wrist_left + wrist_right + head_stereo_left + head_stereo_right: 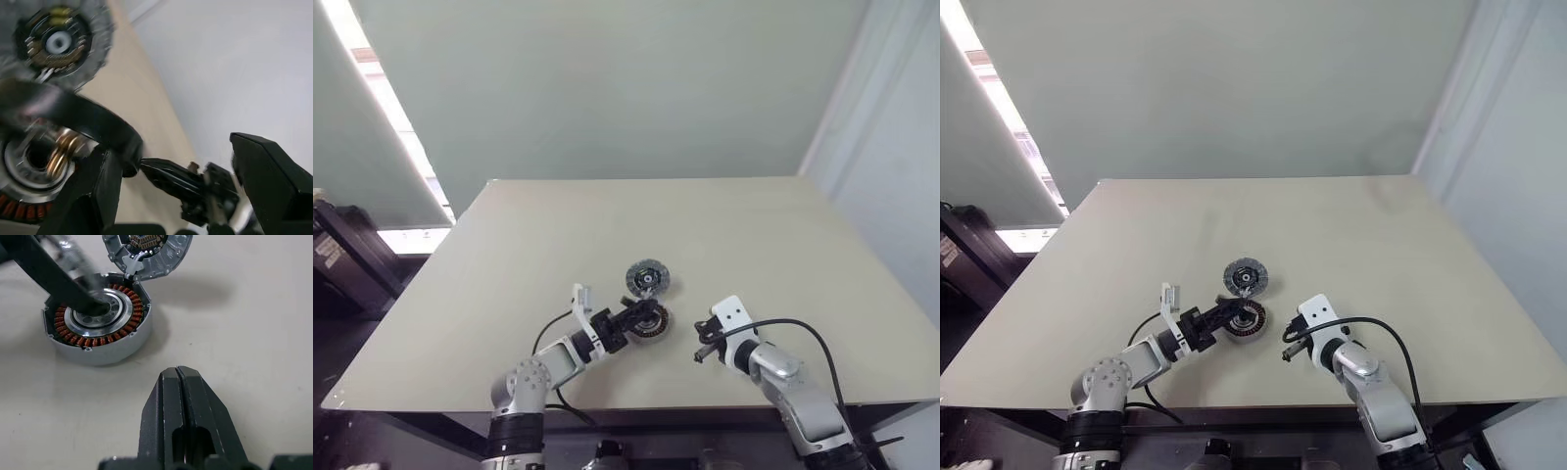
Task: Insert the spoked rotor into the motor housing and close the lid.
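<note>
Step in hand: fitting the rotor into the housing. The lid is not yet closed.

Left gripper: the jaws stand wide apart with nothing clamped between them. It hangs directly over the housing, and one finger reaches down towards the silver centre.

Right gripper: the jaws are pressed together and carry nothing. It hovers low over the table, just beside the housing on the side away from the left gripper, and is not touching it.

Rotor: in the left wrist view a dark curved band lies slantwise across the housing, against the inner face of the left finger. This is probably the rotor, but it is blurred. It cannot be told whether it is seated flat in the ring of copper windings or resting tilted on it.

Lid: this lies open and face up on the table, just past the left fingertips, with its edge meeting the far rim of the housing.

Next move, as judged from this position:
1. Confirm that the rotor sits level and centred. A tilted rotor is likely to jam, or to stop the lid closing.
2. If it is tilted, press it down evenly with one finger while the right gripper steadies the housing wall.
3. Move the left gripper past the housing, take the lid by its rim and fold it over the housing.
</note>
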`<state>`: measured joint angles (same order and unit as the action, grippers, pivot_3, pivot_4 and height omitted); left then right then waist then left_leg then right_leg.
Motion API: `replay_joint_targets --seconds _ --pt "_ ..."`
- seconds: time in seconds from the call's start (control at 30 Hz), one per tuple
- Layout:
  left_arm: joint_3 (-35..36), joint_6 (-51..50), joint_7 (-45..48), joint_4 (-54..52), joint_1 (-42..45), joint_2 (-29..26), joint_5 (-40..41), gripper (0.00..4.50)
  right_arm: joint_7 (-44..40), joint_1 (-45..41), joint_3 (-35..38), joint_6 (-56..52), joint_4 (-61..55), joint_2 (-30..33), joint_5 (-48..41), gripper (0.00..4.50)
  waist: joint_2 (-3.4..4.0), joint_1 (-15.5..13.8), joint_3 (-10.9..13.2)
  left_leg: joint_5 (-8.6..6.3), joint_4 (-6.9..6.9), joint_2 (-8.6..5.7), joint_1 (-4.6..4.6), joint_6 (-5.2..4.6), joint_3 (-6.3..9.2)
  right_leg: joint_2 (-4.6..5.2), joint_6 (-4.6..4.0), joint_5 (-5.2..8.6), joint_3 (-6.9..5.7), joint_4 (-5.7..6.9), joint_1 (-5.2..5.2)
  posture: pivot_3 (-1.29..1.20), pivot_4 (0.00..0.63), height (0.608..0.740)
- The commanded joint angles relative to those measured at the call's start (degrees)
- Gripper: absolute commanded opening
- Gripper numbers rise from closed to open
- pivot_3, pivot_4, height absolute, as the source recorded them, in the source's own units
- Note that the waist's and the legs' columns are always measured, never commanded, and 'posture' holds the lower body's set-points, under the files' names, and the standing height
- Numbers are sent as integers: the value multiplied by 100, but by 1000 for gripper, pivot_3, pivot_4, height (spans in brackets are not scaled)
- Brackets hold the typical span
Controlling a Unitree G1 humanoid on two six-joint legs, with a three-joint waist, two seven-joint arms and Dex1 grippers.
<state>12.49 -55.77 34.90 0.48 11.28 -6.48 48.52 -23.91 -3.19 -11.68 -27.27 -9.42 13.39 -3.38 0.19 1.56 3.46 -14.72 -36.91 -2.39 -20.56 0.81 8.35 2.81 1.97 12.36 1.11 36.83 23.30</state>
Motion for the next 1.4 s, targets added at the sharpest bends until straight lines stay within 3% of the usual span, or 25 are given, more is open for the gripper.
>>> replay_joint_targets --seconds 0.03,0.3,0.77,1.3,1.4 --pt "58 -619 -135 -946 -180 -496 457 3616 -6 -68 83 142 -52 -31 -79 0 0 24 0 0 0 1 0 0 1 -1 0 0 0 1 0 0 0 740" --pt "263 -860 -360 -1379 -578 -998 750 3616 -48 -137 72 196 40 -51 -77 0 2 32 1 0 -3 1 3 0 0 -1 -2 1 1 4 -1 0 0 740" --pt "360 -750 -1025 -1019 -993 -1091 436 3616 -38 -137 90 264 40 -57 -64 0 3 33 -1 0 -2 2 3 0 0 -1 -3 1 3 6 2 0 0 740" --pt "229 -476 -1698 -636 -755 -534 194 3616 -92 -213 64 233 70 -73 -65 0 3 -7 -1 1 -4 -1 3 1 -3 0 -3 -1 3 6 -1 0 0 740" --pt "230 -368 -1712 -495 -693 -464 119 2706 -84 -190 74 225 44 -68 -59 0 3 -8 -1 1 -5 -1 3 1 -2 0 -3 -1 3 7 -1 0 0 740"
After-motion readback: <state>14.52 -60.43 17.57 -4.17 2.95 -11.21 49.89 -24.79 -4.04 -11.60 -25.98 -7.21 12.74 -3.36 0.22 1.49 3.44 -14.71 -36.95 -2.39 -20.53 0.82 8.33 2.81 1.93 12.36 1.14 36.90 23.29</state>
